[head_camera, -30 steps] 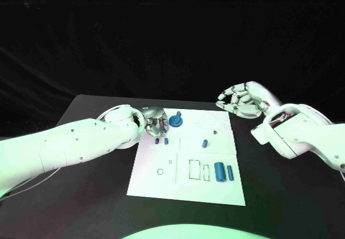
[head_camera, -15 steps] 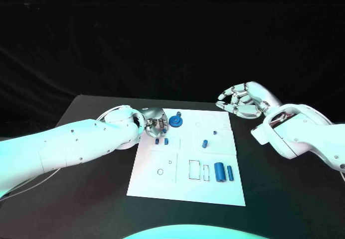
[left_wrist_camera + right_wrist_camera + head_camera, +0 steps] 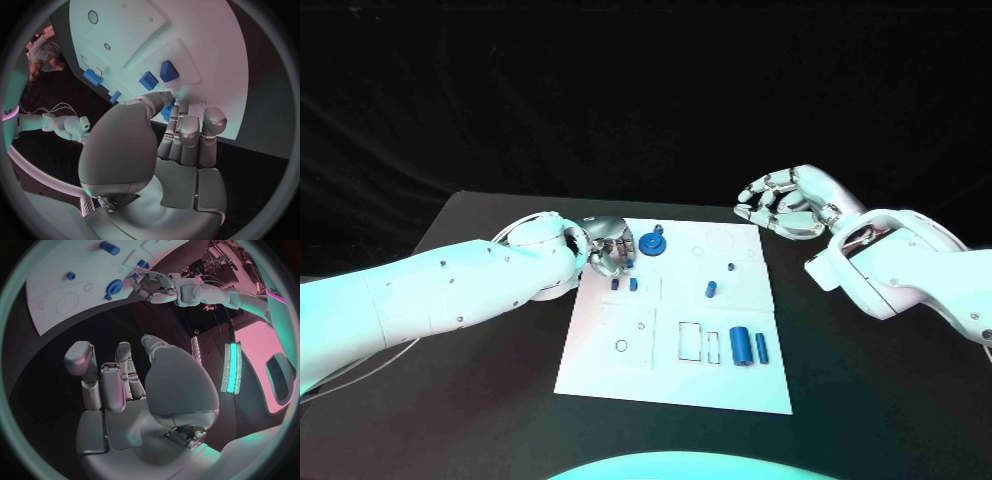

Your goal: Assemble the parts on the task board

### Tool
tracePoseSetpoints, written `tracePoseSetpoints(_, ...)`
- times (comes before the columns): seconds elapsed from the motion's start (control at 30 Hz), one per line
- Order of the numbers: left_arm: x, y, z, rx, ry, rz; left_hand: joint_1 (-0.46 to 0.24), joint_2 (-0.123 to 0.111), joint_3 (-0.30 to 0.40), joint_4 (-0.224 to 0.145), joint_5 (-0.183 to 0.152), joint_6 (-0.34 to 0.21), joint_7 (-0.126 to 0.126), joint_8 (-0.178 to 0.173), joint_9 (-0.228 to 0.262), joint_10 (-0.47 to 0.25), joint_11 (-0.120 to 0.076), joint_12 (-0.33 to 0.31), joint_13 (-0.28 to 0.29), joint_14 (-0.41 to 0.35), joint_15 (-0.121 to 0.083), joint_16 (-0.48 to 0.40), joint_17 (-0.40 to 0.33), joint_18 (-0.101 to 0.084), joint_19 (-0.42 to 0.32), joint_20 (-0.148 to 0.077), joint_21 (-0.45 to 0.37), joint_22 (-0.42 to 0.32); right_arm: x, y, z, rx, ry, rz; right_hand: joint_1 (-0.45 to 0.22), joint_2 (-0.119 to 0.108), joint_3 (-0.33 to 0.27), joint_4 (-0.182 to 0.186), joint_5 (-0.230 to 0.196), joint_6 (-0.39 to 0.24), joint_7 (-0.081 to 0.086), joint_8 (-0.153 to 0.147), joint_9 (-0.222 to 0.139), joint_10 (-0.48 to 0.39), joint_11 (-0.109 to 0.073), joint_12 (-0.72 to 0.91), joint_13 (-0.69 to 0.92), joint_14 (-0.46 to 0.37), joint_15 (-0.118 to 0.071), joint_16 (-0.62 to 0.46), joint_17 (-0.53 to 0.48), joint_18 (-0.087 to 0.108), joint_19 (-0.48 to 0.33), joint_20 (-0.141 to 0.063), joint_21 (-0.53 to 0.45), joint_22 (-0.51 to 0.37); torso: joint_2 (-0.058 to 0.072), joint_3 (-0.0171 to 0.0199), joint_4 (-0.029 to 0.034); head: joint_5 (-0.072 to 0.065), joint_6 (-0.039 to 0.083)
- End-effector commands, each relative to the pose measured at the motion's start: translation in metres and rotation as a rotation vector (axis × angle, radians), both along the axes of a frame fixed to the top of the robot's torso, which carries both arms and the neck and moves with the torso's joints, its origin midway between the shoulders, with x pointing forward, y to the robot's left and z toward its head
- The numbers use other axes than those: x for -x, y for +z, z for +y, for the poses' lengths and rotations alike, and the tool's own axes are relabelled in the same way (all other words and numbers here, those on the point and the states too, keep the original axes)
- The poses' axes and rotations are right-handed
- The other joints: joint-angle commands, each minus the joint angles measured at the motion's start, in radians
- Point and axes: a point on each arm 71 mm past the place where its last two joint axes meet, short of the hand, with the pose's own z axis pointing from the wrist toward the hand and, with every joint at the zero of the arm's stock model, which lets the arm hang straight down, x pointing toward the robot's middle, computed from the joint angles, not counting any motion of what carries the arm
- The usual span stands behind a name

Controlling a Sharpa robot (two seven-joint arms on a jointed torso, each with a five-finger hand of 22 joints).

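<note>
Task board [image 3: 678,360] is seen with the left hand [image 3: 612,250] at its far-left corner, fingers curled; a grip cannot be confirmed. The right hand [image 3: 783,203] is held beyond the board's far-right corner, fingers curled on nothing.

The surface [image 3: 488,400] is black and matte, and its far edge runs across the head view under a black backdrop [image 3: 646,90] of draped cloth that hangs behind it. In the right wrist view, a lit green vertical strip [image 3: 232,367] glows beside a pale panel [image 3: 265,335], well away from the surface, and a tangle of dark cables and stands [image 3: 215,262] is visible near that view's rim.
</note>
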Motion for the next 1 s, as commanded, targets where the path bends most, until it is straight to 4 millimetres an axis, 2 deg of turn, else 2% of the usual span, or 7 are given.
tracePoseSetpoints(0.03, 0.002, 0.001, 0.002, 0.018, 0.003, 0.003, -0.017, 0.001, -0.031, 0.0, -0.002, -0.039, -0.007, -0.024, -0.009, -0.035, 0.002, -0.012, -0.003, -0.03, 0.006, -0.017, -0.042, 0.006, -0.029, 0.004, -0.025, -0.027, -0.001, -0.007, 0.001, 0.105, 0.04, 0.029, 0.061, -0.016, 0.044, -0.009, -0.024, -0.022, 0.009, 0.004, -0.002, -0.011, 0.008, -0.122, -0.099, -0.017, 0.011, -0.04, -0.048, 0.02, -0.019, 0.002, -0.067, -0.031, 0.0, -0.0003, 0.0006, -0.001, 0.002)
tracePoseSetpoints(0.23, 0.005, 0.004, 0.013, 0.105, 0.045, 0.068, -0.005, 0.028, -0.183, 0.024, 0.003, -0.077, -0.019, -0.047, -0.017, -0.125, 0.022, -0.015, -0.005, -0.134, 0.022, -0.087, -0.226, 0.031, -0.133, 0.02, -0.127, -0.142, -0.006, -0.016, -0.002, 0.23, 0.071, 0.041, 0.117, -0.041, 0.106, -0.017, -0.067, -0.02, 0.016, 0.003, -0.007, -0.033, 0.024, -0.336, -0.267, -0.024, 0.018, -0.077, -0.093, 0.02, -0.012, 0.011, -0.091, -0.04, 0.0, 0.0, 0.0003, -0.002, 0.004)
tracePoseSetpoints(0.47, 0.005, 0.015, 0.04, 0.31, 0.158, 0.171, 0.056, 0.063, -0.278, 0.053, 0.008, -0.084, -0.008, -0.052, -0.019, -0.175, 0.03, 0.01, -0.005, -0.188, 0.03, -0.112, -0.322, 0.044, -0.183, 0.028, -0.185, -0.207, -0.009, -0.03, -0.002, 0.429, 0.111, 0.006, 0.151, -0.069, 0.149, -0.039, -0.09, 0.01, 0.01, -0.018, -0.024, 0.013, 0.026, -0.505, -0.426, 0.008, 0.02, -0.024, -0.023, 0.005, 0.037, 0.015, 0.004, 0.01, -0.001, 0.001, -0.0002, -0.005, 0.006)
tracePoseSetpoints(0.5, 0.005, 0.018, 0.044, 0.351, 0.166, 0.176, 0.08, 0.072, -0.279, 0.063, 0.01, -0.071, 0.003, -0.047, -0.017, -0.186, 0.032, 0.022, -0.005, -0.237, 0.031, -0.146, -0.358, 0.06, -0.252, 0.03, -0.247, -0.277, -0.01, -0.032, -0.001, 0.46, 0.114, -0.005, 0.154, -0.072, 0.158, -0.044, -0.094, 0.019, 0.004, -0.025, -0.029, 0.033, 0.024, -0.534, -0.457, 0.017, 0.018, -0.008, -0.001, -0.001, 0.053, 0.013, 0.039, 0.029, -0.001, 0.001, -0.0003, -0.005, 0.007)
tracePoseSetpoints(0.63, 0.005, 0.028, 0.061, 0.574, 0.194, 0.212, 0.123, 0.093, -0.211, 0.067, 0.01, -0.03, 0.022, -0.031, -0.014, -0.128, 0.025, 0.076, 0.006, -0.218, 0.019, -0.141, -0.376, 0.054, -0.217, 0.02, -0.222, -0.249, -0.011, -0.041, 0.004, 0.557, 0.118, -0.048, 0.165, -0.067, 0.179, -0.055, -0.123, 0.033, 0.001, -0.039, -0.036, 0.065, 0.023, -0.575, -0.501, 0.031, 0.017, 0.016, 0.03, -0.009, 0.074, 0.009, 0.092, 0.058, 0.001, 0.0019, -0.001, -0.011, 0.01)
tracePoseSetpoints(0.83, 0.008, 0.04, 0.076, 0.916, 0.238, 0.252, 0.112, 0.053, -0.121, 0.079, 0.007, 0.0, 0.027, -0.019, -0.017, -0.124, 0.025, 0.091, -0.006, -0.275, 0.022, -0.219, -0.429, 0.061, -0.278, 0.018, -0.275, -0.295, -0.014, -0.054, 0.011, 0.649, 0.122, -0.072, 0.17, -0.071, 0.205, -0.068, -0.128, 0.039, 0.004, -0.054, -0.042, 0.083, 0.025, -0.61, -0.535, 0.042, 0.02, 0.038, 0.061, -0.017, 0.093, 0.007, 0.142, 0.085, 0.001, -0.0008, 0.0019, -0.024, 0.009)
tracePoseSetpoints(1.0, 0.012, 0.047, 0.081, 1.106, 0.262, 0.268, 0.109, 0.049, -0.098, 0.073, 0.006, 0.008, 0.027, -0.012, -0.017, -0.125, 0.027, 0.099, -0.009, -0.299, 0.023, -0.254, -0.453, 0.061, -0.297, 0.02, -0.296, -0.304, -0.016, -0.063, 0.017, 0.687, 0.127, -0.081, 0.167, -0.073, 0.212, -0.072, -0.125, 0.042, 0.006, -0.058, -0.044, 0.087, 0.026, -0.621, -0.546, 0.046, 0.02, 0.045, 0.071, -0.019, 0.098, 0.007, 0.156, 0.093, 0.001, -0.0019, 0.0017, -0.03, 0.009)
